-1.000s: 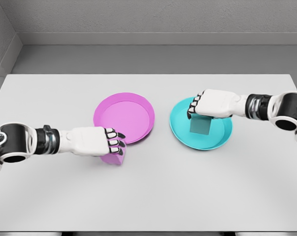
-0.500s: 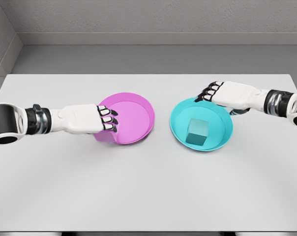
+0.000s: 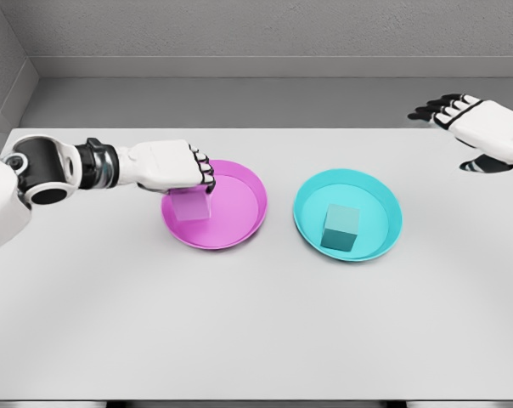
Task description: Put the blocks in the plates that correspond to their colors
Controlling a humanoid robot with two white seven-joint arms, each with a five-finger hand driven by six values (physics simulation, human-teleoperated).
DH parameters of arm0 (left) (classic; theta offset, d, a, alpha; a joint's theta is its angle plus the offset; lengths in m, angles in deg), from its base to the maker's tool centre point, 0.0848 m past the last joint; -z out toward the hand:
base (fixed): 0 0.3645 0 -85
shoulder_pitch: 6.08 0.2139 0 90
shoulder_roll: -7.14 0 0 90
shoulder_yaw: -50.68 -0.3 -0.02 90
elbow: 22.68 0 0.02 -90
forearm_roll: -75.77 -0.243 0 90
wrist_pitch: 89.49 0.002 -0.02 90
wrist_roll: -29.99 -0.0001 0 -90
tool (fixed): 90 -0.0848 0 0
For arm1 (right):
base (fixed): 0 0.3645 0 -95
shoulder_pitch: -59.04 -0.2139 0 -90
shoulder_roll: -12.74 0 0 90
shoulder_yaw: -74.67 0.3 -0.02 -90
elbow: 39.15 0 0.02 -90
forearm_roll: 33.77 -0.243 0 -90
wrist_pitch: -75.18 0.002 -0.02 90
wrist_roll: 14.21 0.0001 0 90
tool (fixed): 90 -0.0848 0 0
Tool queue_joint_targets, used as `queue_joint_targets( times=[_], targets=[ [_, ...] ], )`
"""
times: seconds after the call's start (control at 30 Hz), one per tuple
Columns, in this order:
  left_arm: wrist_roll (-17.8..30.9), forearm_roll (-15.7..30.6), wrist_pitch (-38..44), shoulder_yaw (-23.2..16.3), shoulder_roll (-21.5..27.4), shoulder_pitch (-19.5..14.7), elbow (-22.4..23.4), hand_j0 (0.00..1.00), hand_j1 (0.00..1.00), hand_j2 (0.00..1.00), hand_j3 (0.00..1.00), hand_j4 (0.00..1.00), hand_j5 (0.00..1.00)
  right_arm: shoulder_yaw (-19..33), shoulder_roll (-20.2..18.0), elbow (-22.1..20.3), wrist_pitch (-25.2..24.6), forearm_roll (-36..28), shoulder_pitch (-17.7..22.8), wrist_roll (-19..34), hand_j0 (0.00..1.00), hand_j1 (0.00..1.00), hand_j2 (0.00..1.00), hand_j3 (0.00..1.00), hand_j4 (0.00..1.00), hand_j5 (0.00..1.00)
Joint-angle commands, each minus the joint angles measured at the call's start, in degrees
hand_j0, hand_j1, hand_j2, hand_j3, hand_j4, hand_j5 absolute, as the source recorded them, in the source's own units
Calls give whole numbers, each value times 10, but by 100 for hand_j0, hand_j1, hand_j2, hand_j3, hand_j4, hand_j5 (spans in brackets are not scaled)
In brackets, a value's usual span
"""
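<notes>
From the head view, the left hand (image 3: 176,167) is clamped on the pink block (image 3: 192,206) over the left part of the pink plate (image 3: 239,223), while the right hand (image 3: 481,127) hangs spread and empty beyond the cyan plate (image 3: 384,238) holding the cyan block (image 3: 341,227).

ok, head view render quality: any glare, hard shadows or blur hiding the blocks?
Head view: flat, even lighting, no glare; only faint soft shadows under the pink plate and teal plate. The whole frame is slightly soft, without motion streaks. The teal block shows clearly; the pink block is low-contrast against its plate and partly covered by the left hand.
</notes>
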Motion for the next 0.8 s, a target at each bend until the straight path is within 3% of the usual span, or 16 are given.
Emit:
queue_joint_targets(
  times=[0.0,0.03,0.07,0.37,0.47,0.53,0.6,0.7,0.77],
  targets=[
    [17,3,1,1,-28,-1,14,57,57,57,57,57,57,10,-1,-1,-1,-6,0,-1,100,100,100,100,100,100],
    [21,3,1,1,-38,-4,18,75,75,75,75,75,75,10,0,-1,-1,-6,5,0,100,100,100,100,100,100],
    [21,4,1,5,-45,-5,20,100,100,100,100,100,100,10,0,-1,-1,-6,7,0,100,100,100,100,100,100],
    [21,24,1,38,-32,-5,15,100,100,100,100,100,100,10,-1,1,-1,-6,18,0,100,100,100,100,100,100],
    [21,104,1,55,48,0,17,100,100,100,100,100,100,10,0,2,-1,-6,20,1,100,100,100,100,100,100],
    [20,128,1,78,113,8,20,100,100,100,100,100,100,10,0,3,-1,-6,21,1,100,100,100,100,100,100],
    [20,149,1,123,160,40,22,100,100,100,100,100,100,9,0,2,-1,-6,21,1,100,100,100,100,100,100],
    [19,152,1,163,181,69,24,100,100,100,100,100,100,9,2,3,-1,-6,21,1,100,100,100,100,100,100],
    [19,164,1,170,189,80,23,100,100,100,100,100,100,10,2,3,-1,-6,23,1,100,100,100,100,100,100]
  ],
)
